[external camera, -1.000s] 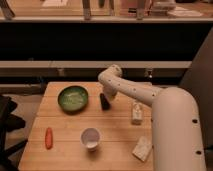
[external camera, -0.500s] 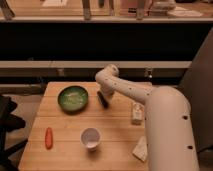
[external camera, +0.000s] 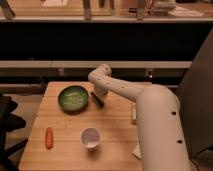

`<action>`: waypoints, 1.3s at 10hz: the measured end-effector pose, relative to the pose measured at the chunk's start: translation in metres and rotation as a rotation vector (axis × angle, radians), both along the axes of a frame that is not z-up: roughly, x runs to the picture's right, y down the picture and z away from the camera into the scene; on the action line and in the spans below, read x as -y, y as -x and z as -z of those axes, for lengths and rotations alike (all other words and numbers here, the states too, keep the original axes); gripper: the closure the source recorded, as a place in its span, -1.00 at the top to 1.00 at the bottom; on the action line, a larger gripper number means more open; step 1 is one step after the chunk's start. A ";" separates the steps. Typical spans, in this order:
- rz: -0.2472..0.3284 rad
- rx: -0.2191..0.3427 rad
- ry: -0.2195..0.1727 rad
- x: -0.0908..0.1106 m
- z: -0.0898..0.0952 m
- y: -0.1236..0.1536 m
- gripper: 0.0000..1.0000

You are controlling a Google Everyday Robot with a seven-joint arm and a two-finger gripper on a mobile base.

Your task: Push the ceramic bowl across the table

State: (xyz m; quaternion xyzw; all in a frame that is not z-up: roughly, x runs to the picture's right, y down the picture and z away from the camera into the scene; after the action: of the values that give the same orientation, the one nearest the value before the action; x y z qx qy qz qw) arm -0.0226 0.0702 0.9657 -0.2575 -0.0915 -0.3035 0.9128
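The ceramic bowl (external camera: 74, 98) is green and glossy with a paler inside, and sits on the far left part of the light wooden table (external camera: 65, 151). My gripper (external camera: 97, 99) is dark and hangs from the white arm just right of the bowl, low over the tabletop, next to the bowl's right rim. Whether it touches the rim I cannot tell.
A white cup (external camera: 91, 138) stands near the table's front middle. An orange carrot (external camera: 49, 137) lies at the front left. The white arm (external camera: 150, 115) covers the table's right side. A dark shelf unit stands behind the table, and a dark chair (external camera: 7, 125) at the left.
The arm has swung left and the gripper has closed in on the bowl's right rim. The bowl, cup and carrot look unmoved.
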 end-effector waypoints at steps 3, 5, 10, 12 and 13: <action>0.055 0.038 -0.007 -0.001 0.004 0.041 -0.96; 0.088 0.070 -0.004 -0.005 0.007 0.065 -0.96; 0.149 0.101 -0.005 -0.003 0.014 0.096 -0.96; 0.173 0.116 -0.001 -0.003 0.017 0.109 -0.96; 0.183 0.119 -0.001 -0.003 0.018 0.108 -0.96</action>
State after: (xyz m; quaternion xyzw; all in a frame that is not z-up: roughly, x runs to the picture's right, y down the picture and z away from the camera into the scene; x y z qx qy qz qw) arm -0.1311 0.0735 0.9475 -0.2458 -0.1214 -0.4003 0.8744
